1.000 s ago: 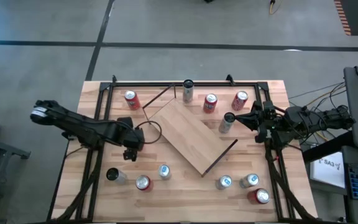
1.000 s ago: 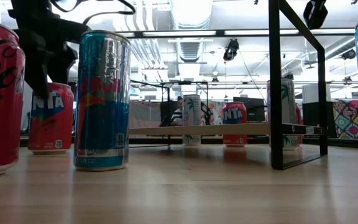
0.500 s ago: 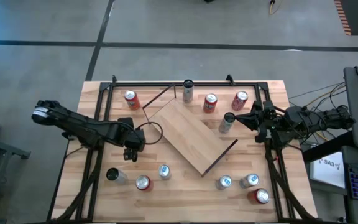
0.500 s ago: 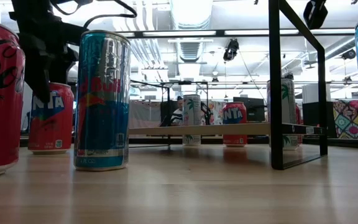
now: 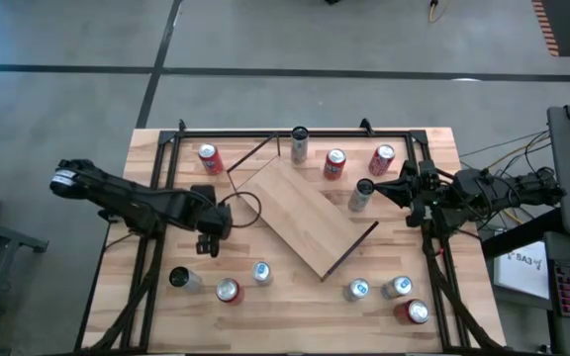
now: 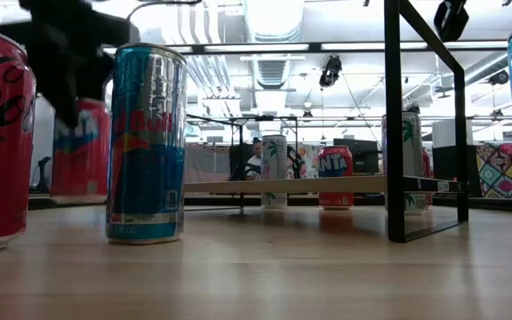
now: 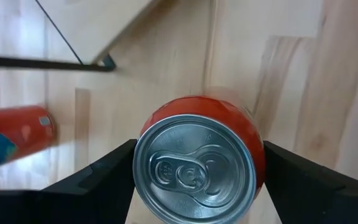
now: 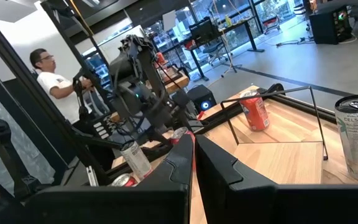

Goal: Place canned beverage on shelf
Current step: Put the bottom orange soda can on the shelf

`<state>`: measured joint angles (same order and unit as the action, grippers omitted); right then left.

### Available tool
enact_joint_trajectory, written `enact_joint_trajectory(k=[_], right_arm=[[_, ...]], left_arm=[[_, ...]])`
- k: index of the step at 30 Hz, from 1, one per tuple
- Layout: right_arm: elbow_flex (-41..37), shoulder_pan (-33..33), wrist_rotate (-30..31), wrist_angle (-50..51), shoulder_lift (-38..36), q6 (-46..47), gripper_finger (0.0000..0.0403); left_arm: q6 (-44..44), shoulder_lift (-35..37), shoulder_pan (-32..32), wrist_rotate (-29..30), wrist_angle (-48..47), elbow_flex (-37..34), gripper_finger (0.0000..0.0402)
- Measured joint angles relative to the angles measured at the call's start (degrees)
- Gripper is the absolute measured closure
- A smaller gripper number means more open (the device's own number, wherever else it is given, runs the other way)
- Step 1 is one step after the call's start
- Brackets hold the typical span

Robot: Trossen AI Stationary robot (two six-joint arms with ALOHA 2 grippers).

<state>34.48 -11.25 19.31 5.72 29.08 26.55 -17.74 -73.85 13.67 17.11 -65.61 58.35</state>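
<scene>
Your left gripper (image 7: 197, 186) brackets a red can (image 7: 199, 165), fingers clamped on either side. It is just off the desk (image 5: 156, 297) at 9 o'clock of the shelf (image 5: 305, 213). Your right gripper (image 8: 193, 162), fingers together, waits at 3 o'clock

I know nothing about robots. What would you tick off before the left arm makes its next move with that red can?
1. Grip: the left gripper has a finger against each side of the red can. Ok.
2. Can upright: its lid faces the wrist camera squarely. Ok.
3. Can lifted off the table: it is blurred and raised in the low view. Ok.
4. Landing spot: the shelf has a bare top. Ok.
5. Route: the high view shows no other can between the gripper and the shelf. Ok.
6. Other arm: the right gripper is shut at the table's right side, off the shelf. Ok.
</scene>
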Motion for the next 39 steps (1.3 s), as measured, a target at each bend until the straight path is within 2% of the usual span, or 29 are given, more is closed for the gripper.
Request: enact_joint_trajectory(k=[11,18,23,29,32,39], right_arm=[[0.0,0.0,0.0,0.0,0.0,-0.1,0.0394],[0.0,0.0,0.0,0.0,0.0,-0.1,0.0394],[0.0,0.0,0.0,0.0,0.0,-0.1,0.0394],[0.0,0.0,0.0,0.0,0.0,-0.1,0.0394],[0.0,0.0,0.0,0.0,0.0,-0.1,0.0394],[0.0,0.0,0.0,0.0,0.0,-0.1,0.0394]], left_arm=[[7.2,0.0,0.0,0.4,-0.5,12.8,0.0117],[13.1,-0.8,0.0,2.0,-0.3,18.5,0.0117],[18.6,-4.2,-0.1,2.0,-0.4,22.2,0.0117],[29.2,-9.9,-0.4,2.2,-2.9,27.3,0.0118],[34.8,-12.7,-0.7,4.7,-4.4,30.1,0.0118],[43.7,-17.8,-3.7,4.5,-6.0,35.5,0.0118]])
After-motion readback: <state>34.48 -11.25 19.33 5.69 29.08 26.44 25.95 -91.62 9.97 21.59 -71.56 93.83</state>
